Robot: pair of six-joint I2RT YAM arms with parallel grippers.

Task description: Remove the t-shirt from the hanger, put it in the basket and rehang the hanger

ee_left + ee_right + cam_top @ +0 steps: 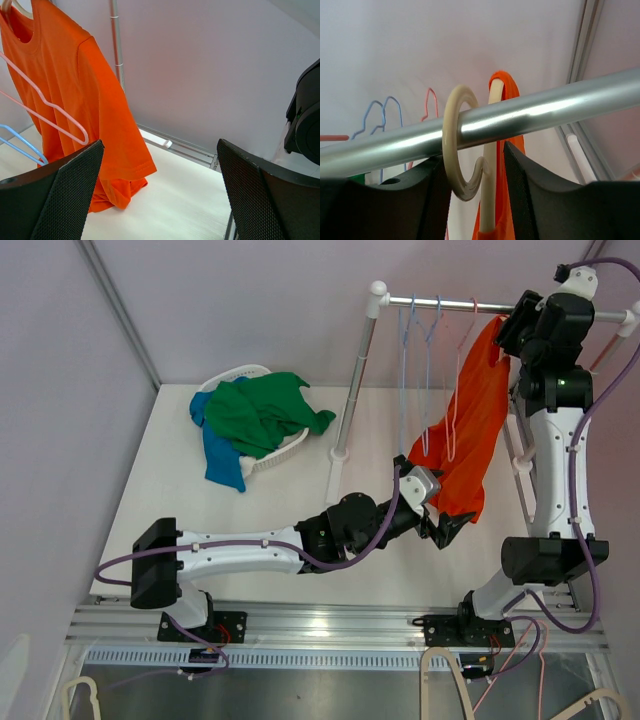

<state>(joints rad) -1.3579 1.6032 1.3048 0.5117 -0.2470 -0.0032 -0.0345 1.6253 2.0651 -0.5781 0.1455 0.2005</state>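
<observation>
Plainly, nothing of the job is finished. The orange t-shirt (475,420) hangs full length from its cream hanger (449,145), whose hook sits over the rail (450,305) above the right edge of the bench (200,510), towards the far corner. Shirt and hanger have yet to be parted. I'd judge this the set-up for it, with both arms held high.

The right pincer (512,325) is up at the rail with a finger on either side of the hook. Whether it pinches the hook or merely stands loose around it, I cannot tell. The left pincer (445,525) is spread wide and grasps nothing, high up just beside the shirt.

Only the overhead view takes in both arms at once. It also shows the basket (240,372) in the far left corner, heaped with green and blue clothes (265,410). There, though, the right arm hides the hook.

The right wrist view gives the hook close up, ringed over the rail between the fingers, but it shows only a strip of orange.

The left wrist view alone shows the collar, one sleeve and the hem, which seems to bunch on the bench. It also shows the bare pink hanger (50,110) and blue hanger (22,142) hanging in front of the shirt.
</observation>
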